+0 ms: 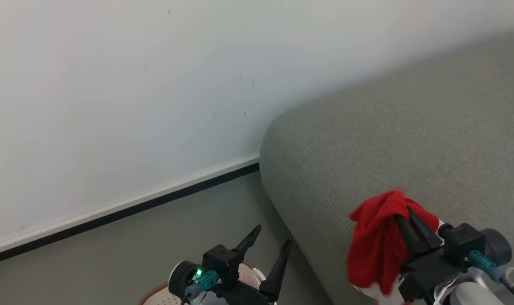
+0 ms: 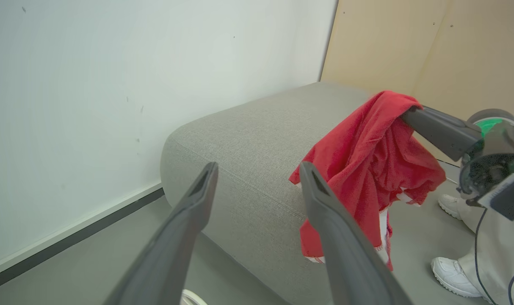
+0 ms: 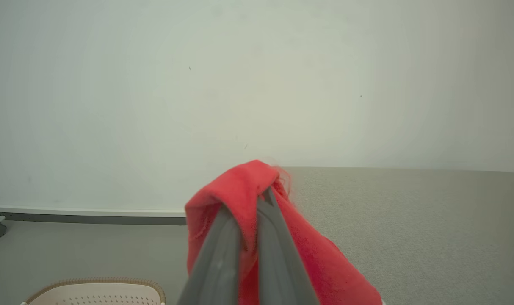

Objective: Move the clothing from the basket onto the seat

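White wall [image 1: 113, 84] and grey floor [image 1: 155, 237] lie at the left, with a dark skirting strip between them. Part of the basket [image 1: 250, 274] shows just beneath the left end effector [image 1: 273, 235], whose fingers stand wide apart and hold nothing. To its right rises the rounded corner of the grey seat [image 1: 409, 135]. Further right, the right end effector [image 1: 403, 215] has its fingers pinched together on the red clothing [image 1: 373, 250]. The clothing hangs from the fingertips and drapes down by the seat's front edge.
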`<state>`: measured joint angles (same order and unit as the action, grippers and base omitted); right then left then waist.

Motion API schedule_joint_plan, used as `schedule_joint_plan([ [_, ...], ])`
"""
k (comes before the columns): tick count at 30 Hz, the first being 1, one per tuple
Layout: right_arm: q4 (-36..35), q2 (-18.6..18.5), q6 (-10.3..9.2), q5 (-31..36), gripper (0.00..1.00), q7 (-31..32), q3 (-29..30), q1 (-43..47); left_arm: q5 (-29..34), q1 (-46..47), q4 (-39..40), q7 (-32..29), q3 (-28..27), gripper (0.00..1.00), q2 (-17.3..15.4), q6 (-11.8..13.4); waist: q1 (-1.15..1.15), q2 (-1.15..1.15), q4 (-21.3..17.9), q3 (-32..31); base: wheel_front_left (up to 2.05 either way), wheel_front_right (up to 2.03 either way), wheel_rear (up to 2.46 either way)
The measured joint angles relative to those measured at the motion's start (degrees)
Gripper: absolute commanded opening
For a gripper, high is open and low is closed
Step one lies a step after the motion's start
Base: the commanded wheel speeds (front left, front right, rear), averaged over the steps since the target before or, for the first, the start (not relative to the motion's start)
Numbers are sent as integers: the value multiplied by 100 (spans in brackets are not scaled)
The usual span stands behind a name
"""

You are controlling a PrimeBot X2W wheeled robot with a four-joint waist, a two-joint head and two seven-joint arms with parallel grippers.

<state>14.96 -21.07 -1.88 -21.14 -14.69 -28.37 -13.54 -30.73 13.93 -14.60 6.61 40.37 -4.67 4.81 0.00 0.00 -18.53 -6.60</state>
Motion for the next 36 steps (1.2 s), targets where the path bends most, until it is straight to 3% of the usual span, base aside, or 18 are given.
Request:
schedule_joint_plan([
  [5,-92,-127,145,1,0,0,96,-136,21,11,3,20,79,100,42,0,0,0,-153,229,0,0,0],
  [18,708,-387,522,-55,0,46,712,-2598,339,388,159,0,96,100,-94,24,1,0,-98,1037,0,0,0],
  [36,2395,-936,644,-456,0,324,1522,-4747,777,917,902,-223,-16,100,-544,76,2,1,430,2244,0,0,0],
])
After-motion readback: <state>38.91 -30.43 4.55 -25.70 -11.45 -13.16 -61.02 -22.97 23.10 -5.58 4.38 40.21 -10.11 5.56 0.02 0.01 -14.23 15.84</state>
